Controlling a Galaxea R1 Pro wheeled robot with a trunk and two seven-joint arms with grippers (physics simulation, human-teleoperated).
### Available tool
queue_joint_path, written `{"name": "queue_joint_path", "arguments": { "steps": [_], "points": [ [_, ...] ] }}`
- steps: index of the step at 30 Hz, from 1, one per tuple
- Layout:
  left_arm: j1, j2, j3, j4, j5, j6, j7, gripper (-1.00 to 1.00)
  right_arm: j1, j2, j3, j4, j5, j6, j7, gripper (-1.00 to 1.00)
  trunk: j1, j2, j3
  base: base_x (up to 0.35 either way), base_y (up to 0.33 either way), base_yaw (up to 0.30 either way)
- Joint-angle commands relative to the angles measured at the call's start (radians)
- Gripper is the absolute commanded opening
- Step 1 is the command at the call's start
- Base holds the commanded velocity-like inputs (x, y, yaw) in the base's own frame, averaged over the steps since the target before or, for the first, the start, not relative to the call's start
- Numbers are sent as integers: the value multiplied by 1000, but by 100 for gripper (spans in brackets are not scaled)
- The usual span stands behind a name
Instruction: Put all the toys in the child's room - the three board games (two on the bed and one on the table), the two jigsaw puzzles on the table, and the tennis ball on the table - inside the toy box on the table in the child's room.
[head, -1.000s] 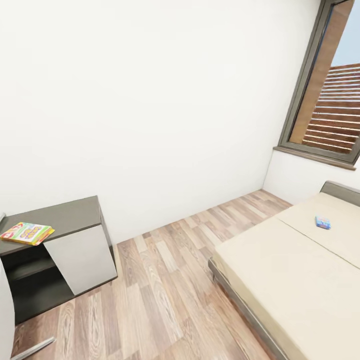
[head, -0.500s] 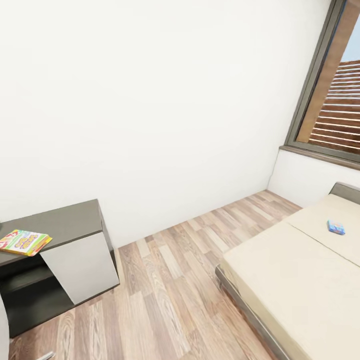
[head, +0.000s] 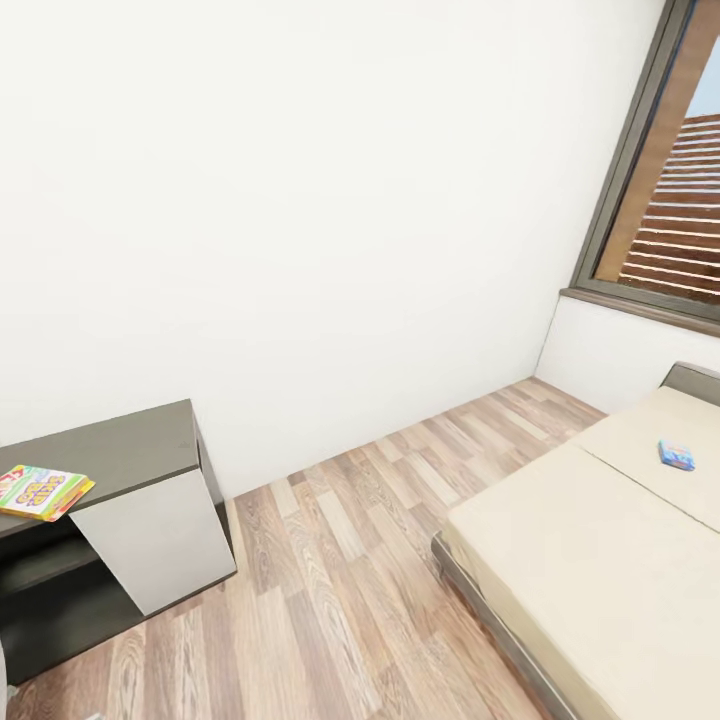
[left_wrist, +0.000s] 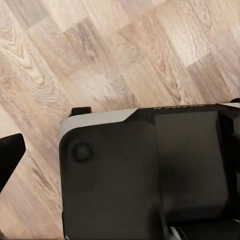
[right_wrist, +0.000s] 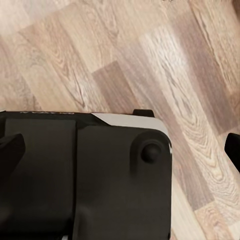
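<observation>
Transit: I face a board game on the worktop and another awaiting collection on the bed; both hands are open and empty.

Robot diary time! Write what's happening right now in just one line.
phase: driving through room | board game: on dark table | small blue game: on bed | tools: fingers apart over wood floor, nothing held

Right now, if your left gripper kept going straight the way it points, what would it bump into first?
Probably the robot's own dark base, which lies right in its line, with the wooden floor beyond. Depth is hard to judge.
</observation>
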Motion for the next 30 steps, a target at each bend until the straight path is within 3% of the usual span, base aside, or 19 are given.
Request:
{"name": "queue_joint_path", "arguments": {
  "steps": [1,8,11,14,18,20,22,27,28,30],
  "points": [
    [-1,-1,1,0,1,-2,-1,100,-1,-1,6,-1,2,0,-6,100,1,-2,-2,4,0,-1],
    [-3,7,4,-4,5,-1,-11,100,-1,3,8,-12,1,-1,-2,100,1,-2,-2,2,0,0],
    [-5,23,6,-12,6,6,-14,100,-1,8,8,-29,1,2,-3,100,1,-2,-2,0,0,0],
    [-13,43,8,-56,7,55,-30,100,-1,9,8,-80,3,17,-4,100,1,-2,-2,0,0,0],
    [-27,60,7,-234,9,273,-88,100,-1,9,9,-203,5,115,-6,100,1,-2,-2,0,0,0],
    [-31,67,7,-414,9,460,-144,100,-1,9,9,-324,4,233,-7,100,1,-2,-2,0,0,0],
    [-32,76,9,-547,8,587,-184,100,-1,9,8,-429,-1,318,-7,100,1,-2,-2,0,0,0],
    [-33,90,42,-779,9,792,-224,100,-1,9,6,-613,-7,465,-7,100,1,-2,-2,0,0,0],
    [-33,91,63,-857,9,854,-230,100,-2,9,5,-664,-8,507,-7,100,1,-2,-2,0,0,0],
    [-33,92,84,-935,11,915,-234,100,-2,9,5,-712,-8,545,-7,100,1,-2,-2,0,0,0]
  ]
}}
